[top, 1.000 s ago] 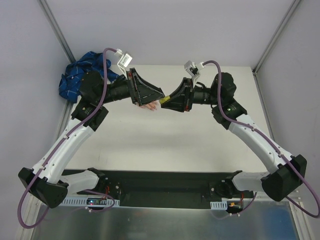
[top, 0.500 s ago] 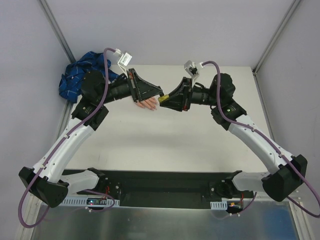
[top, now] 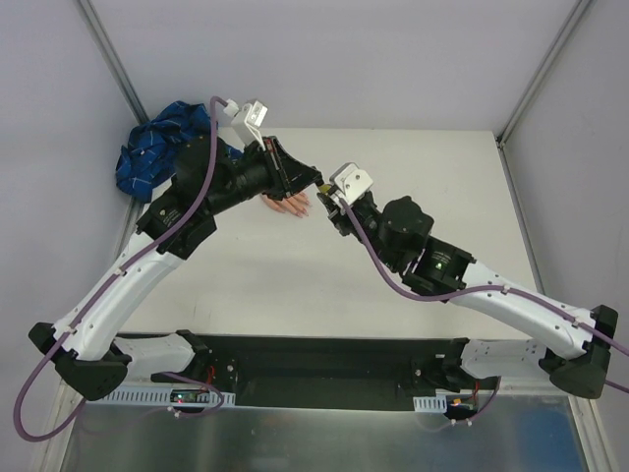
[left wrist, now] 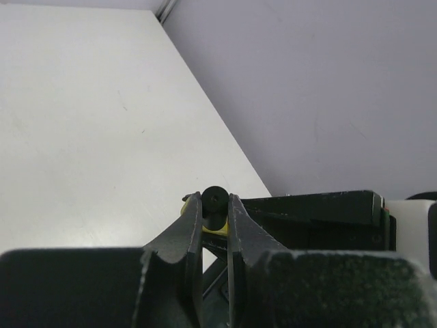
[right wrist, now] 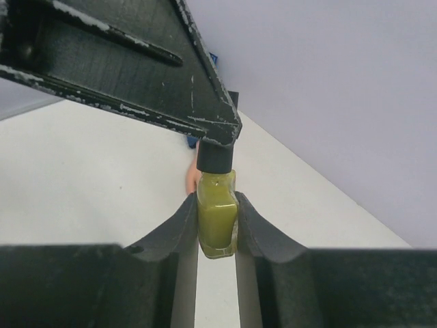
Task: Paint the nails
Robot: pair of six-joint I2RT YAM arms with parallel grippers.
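A small bottle of olive-yellow polish (right wrist: 217, 220) with a black cap (right wrist: 214, 157) hangs in the air between my two grippers. My right gripper (right wrist: 217, 205) is shut on the bottle's glass body. My left gripper (left wrist: 215, 201) is shut on the black cap (left wrist: 216, 202). In the top view the two grippers meet at the bottle (top: 321, 187), left gripper (top: 314, 183), right gripper (top: 329, 196). The flesh-coloured mannequin hand (top: 287, 205) lies on the table just below and left of them, its nails (top: 304, 210) tiny. Part of the hand (right wrist: 191, 179) shows behind the bottle.
The hand's blue plaid sleeve (top: 157, 146) is bunched at the table's far left corner against the wall. The white table (top: 413, 285) is closed in by grey walls at the back and sides. The black base rail (top: 314, 359) runs along the near edge.
My right arm has swung and its wrist has turned, still holding the bottle. My left wrist has rolled a little. The hand has not moved.
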